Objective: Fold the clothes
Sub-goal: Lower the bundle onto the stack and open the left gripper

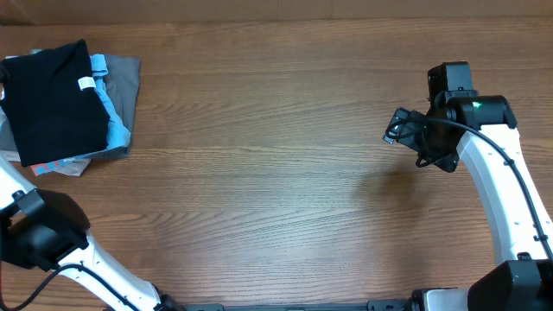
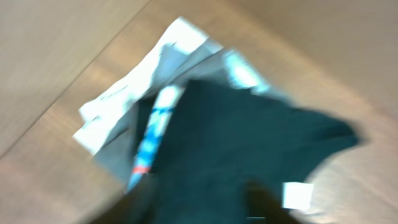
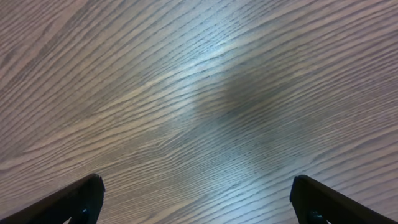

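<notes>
The black T-shirt [image 1: 54, 99] lies folded on top of a small pile in the upper left of the overhead frame, its white neck tag [image 1: 86, 83] showing near the right edge of the fold. Under it, a light-blue shirt [image 1: 117, 121] peeks out along the right side and a grey shirt [image 1: 128, 78] sticks out furthest right, all resting on the wooden table [image 1: 276, 173]. My left arm [image 1: 43, 229] reaches up the left edge of that frame toward the pile. Its wrist view is blurred, filled with the black cloth and the pale layers beneath, and my left claw is about half open, though I cannot tell whether it is closing. My right claw [image 1: 402, 130] hangs over bare wood in the right half of the overhead frame, well apart from the pile, its fingers [image 3: 81, 198] spread wide with nothing between them
</notes>
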Tool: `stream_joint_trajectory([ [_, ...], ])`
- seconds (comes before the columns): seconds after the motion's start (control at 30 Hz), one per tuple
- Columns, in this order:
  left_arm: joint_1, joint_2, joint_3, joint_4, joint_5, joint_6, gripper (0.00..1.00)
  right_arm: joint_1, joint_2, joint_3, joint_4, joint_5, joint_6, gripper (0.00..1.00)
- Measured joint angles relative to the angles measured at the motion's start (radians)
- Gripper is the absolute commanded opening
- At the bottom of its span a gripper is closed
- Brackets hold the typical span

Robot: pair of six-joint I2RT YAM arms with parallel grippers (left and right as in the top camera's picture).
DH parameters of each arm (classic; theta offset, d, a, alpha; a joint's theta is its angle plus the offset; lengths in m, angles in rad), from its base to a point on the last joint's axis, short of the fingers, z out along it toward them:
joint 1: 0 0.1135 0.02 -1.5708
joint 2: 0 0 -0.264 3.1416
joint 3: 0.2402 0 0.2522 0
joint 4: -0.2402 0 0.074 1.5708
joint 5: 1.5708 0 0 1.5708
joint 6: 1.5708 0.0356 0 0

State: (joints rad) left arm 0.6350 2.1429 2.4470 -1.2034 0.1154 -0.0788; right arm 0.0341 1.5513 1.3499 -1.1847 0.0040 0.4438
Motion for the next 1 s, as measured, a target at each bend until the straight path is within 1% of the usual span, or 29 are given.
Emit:
stream_joint_trajectory([
  [0.03,-0.006,-0.006,0.006,0.011,0.021,-0.001,0.04,0.000,0.000,0.000,0.002,0.000,0.000,1.00],
  [0.17,-0.041,-0.013,0.009,0.060,0.058,-0.001,0.04,0.000,0.000,0.000,0.004,-0.005,0.000,1.00],
  [0.33,-0.058,0.006,-0.013,0.070,0.061,-0.001,0.04,0.000,0.000,0.000,0.003,-0.020,0.000,1.00],
  [0.53,-0.057,0.133,-0.026,0.084,0.023,-0.001,0.04,0.000,0.000,0.000,-0.006,-0.025,0.000,1.00],
  [0.67,-0.057,0.248,-0.034,0.155,-0.016,-0.001,0.05,0.000,0.000,0.000,-0.010,-0.026,0.000,1.00],
  [0.7,-0.057,0.274,-0.035,0.179,-0.023,-0.001,0.10,0.000,0.000,0.000,-0.010,-0.026,0.000,1.00],
  [0.73,-0.057,0.298,-0.035,0.203,-0.026,-0.001,0.13,0.000,0.000,0.000,-0.011,-0.026,0.000,1.00],
  [0.8,-0.057,0.340,-0.034,0.250,-0.034,-0.005,0.13,0.000,0.000,0.000,-0.014,-0.026,0.000,1.00],
  [0.87,-0.057,0.362,-0.033,0.275,-0.039,-0.005,0.09,0.000,0.000,0.000,-0.025,-0.026,0.000,1.00],
  [0.97,-0.057,0.366,-0.031,0.280,-0.045,-0.029,0.07,0.000,0.000,0.000,-0.039,-0.026,0.000,1.00],
  [1.0,-0.057,0.366,-0.029,0.280,-0.046,-0.043,0.09,0.000,0.000,0.000,-0.040,-0.026,0.000,1.00],
])
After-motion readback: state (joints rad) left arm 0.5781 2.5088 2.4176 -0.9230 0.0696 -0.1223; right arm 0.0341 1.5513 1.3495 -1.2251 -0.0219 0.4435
